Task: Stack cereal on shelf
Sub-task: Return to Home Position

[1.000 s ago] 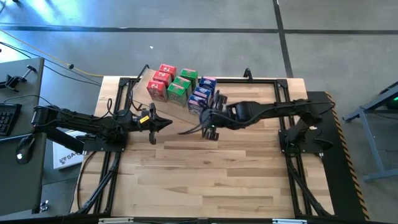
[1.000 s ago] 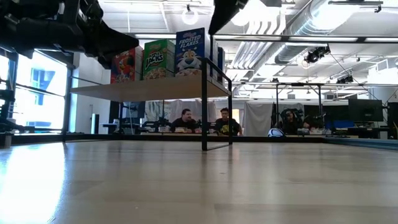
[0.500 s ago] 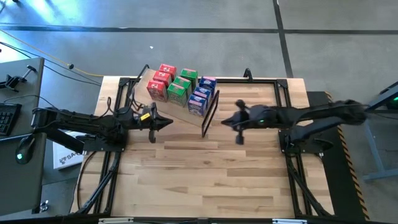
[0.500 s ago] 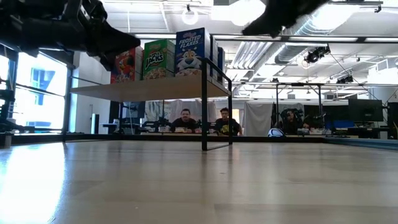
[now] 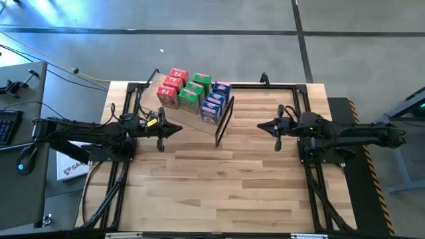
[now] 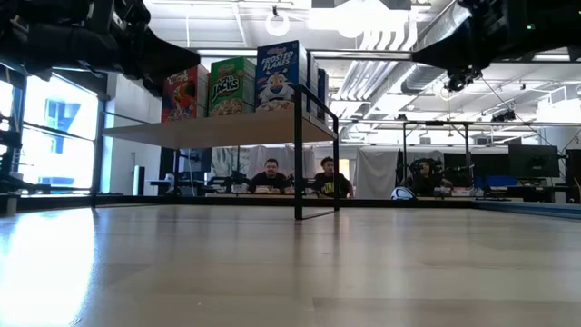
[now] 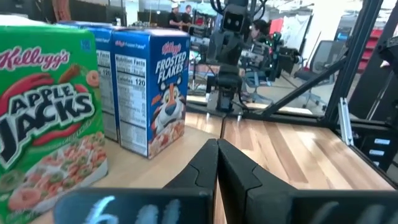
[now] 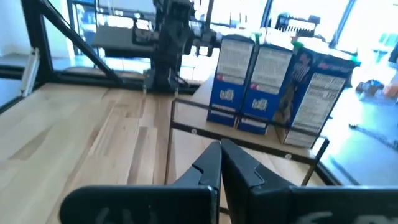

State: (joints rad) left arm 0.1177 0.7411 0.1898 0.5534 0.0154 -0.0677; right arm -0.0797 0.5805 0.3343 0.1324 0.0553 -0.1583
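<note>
Seen from above, a slatted wooden worktop (image 5: 219,179) carries a tilted plywood shelf (image 5: 190,115) at its far left. A thin black frame (image 5: 224,120) closes the shelf's right end.

The cereal boxes all stand upright on the shelf, in three rows by colour. The red boxes (image 5: 172,85) form the left row, the green boxes (image 5: 194,91) the middle row, and the blue boxes (image 5: 215,101) the right row, just beside the black frame. From worktop height the shelf (image 6: 218,130) stands raised above the worktop. One red (image 6: 184,94), one green (image 6: 231,86) and one blue front (image 6: 278,74) show along its near edge.

The left tool (image 5: 178,129) hangs over the worktop just left of the shelf's near end and points right. Its fingers (image 7: 208,163) are clenched together, grasping nothing.

The right tool (image 5: 260,125) hangs over the worktop well to the right of the shelf and points left towards it. Its fingers (image 8: 210,163) are also clenched on nothing.

Beyond the worktop, people (image 6: 270,174) sit at a far desk in the room.
</note>
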